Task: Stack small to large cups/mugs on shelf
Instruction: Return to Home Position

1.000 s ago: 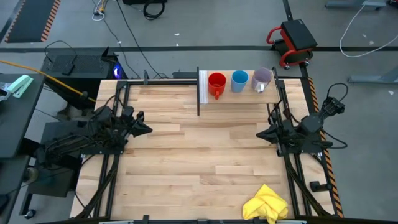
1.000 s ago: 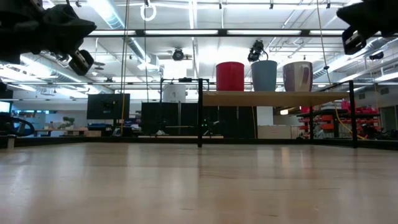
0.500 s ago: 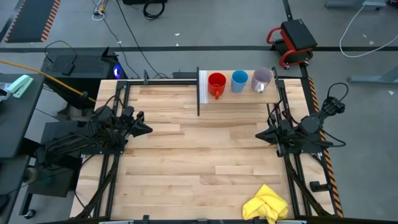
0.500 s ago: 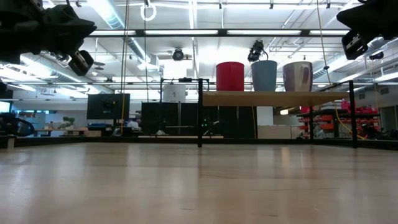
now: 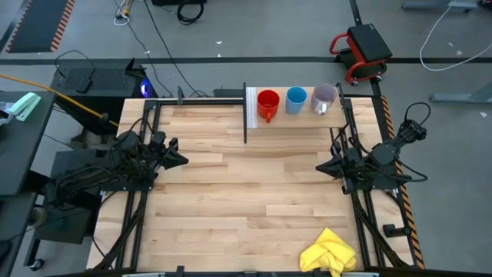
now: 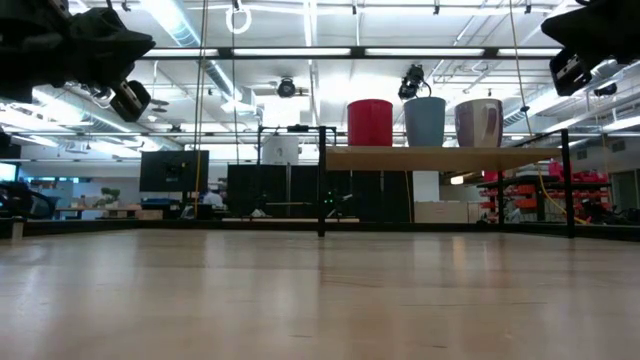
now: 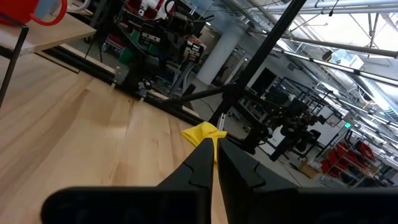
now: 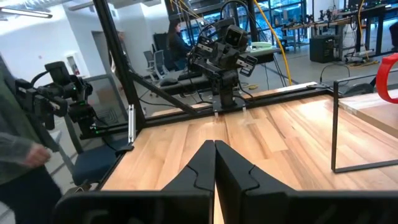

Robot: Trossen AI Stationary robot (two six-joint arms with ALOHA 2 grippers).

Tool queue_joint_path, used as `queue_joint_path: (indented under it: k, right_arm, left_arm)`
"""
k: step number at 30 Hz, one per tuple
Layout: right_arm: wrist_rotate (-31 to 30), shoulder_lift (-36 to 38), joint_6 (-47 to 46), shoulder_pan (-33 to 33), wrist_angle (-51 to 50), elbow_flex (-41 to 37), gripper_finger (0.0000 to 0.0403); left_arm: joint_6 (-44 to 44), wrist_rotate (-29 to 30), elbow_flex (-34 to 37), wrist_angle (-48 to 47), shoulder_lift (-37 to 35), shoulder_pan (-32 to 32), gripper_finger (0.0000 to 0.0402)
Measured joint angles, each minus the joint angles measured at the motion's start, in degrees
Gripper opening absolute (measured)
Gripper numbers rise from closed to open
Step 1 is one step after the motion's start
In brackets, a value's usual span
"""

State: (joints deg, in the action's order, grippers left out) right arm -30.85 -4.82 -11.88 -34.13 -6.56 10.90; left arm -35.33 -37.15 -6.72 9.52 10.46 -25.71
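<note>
Three cups stand upright in a row on the raised light-wood shelf (image 5: 296,115) at the table's far edge: the red mug (image 5: 267,104) (image 6: 370,122), the light-blue cup (image 5: 296,100) (image 6: 425,121) and the purple-grey cup (image 5: 324,98) (image 6: 479,122). My left gripper (image 5: 183,160) (image 7: 214,144) hovers shut over the table's left side. My right gripper (image 5: 321,167) (image 8: 215,145) hovers shut over the right side, nearer than the shelf. Neither touches a cup.
A crumpled yellow cloth (image 5: 329,251) lies at the table's near right edge. The shelf stands on thin black legs (image 6: 321,190), with a flat white strip at its left end. A person (image 8: 18,155) shows beyond the table in the right wrist view.
</note>
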Motion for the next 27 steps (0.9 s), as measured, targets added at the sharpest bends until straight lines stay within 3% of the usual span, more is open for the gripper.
queue_joint_path:
  k: [27]
  right_arm:
    - [0.0, 0.0, 0.0, 0.0, 0.0, 0.0, 0.0011]
  left_arm:
    - [0.0, 0.0, 0.0, 0.0, 0.0, 0.2, 0.0033]
